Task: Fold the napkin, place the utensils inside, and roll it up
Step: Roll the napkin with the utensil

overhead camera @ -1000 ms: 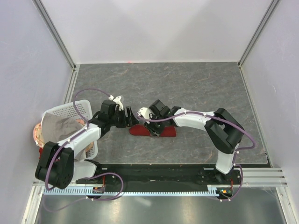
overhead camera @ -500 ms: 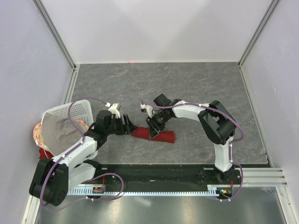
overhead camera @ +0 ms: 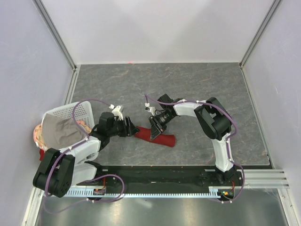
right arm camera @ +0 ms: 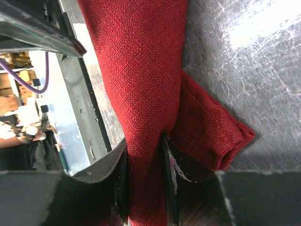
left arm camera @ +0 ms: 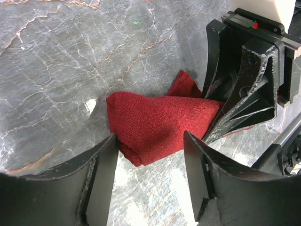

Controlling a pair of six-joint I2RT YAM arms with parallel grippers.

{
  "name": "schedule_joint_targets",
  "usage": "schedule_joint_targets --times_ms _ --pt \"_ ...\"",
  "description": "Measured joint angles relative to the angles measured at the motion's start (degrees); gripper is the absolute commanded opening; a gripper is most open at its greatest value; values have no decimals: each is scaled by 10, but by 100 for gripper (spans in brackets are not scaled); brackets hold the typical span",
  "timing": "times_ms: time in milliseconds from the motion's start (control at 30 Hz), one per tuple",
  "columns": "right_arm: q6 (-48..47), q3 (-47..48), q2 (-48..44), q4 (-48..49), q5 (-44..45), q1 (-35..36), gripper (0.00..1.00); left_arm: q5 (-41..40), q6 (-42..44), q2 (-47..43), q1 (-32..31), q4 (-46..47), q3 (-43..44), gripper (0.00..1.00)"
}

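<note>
The far half of the worktop (overhead camera: 188, 84) is lying open for passing. Near the front, both arms are crowding the napkin (overhead camera: 164, 139): the right end effector (overhead camera: 154, 131) is clamping its middle, and the left end effector (overhead camera: 132, 128), jaws spread, is standing just beside its left end. The white basket (overhead camera: 80, 110) is blocking the left edge.

Overhead view, 2 close wrist views, shared napkin (left arm camera: 155, 122)
</note>
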Motion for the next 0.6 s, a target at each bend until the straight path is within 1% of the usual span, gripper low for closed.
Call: schedule_joint_targets --times_ms 33,67,133,167,200,233,300,333,400,433,500,533,600 --pt "1 2 3 -1 -4 -1 36 1 0 6 0 9 -2 59" --pt "1 3 5 -2 -8 -2 36 1 -1 10 -1 14 -3 55" --pt "3 5 9 -3 -14 -4 37 2 -2 17 -2 25 -7 50" --pt "4 6 10 -4 -16 -5 37 2 -2 21 -3 30 -8 45" --pt "5 7 11 -5 -17 -5 38 2 -3 24 -4 33 -9 43" --pt "5 7 12 -5 -17 -6 39 2 -3 28 -4 35 -9 37" --pt "6 7 12 -6 -18 -6 41 2 -4 35 -4 41 -10 30" --pt "7 7 11 -7 -18 -6 44 2 -5 40 -4 45 -10 24" --pt "11 8 11 -9 -18 -6 48 2 -6 47 -4 47 -10 20" --pt "13 8 10 -9 -17 -6 53 2 -7 50 -4 49 -10 18" --pt "19 8 4 -10 -10 -5 59 3 -7 54 -5 49 -10 16" --pt "19 8 -2 -12 -1 -5 63 3 -8 55 -5 49 -10 15" --pt "19 8 -18 -15 23 -4 66 3 -8 56 -6 43 -7 14"
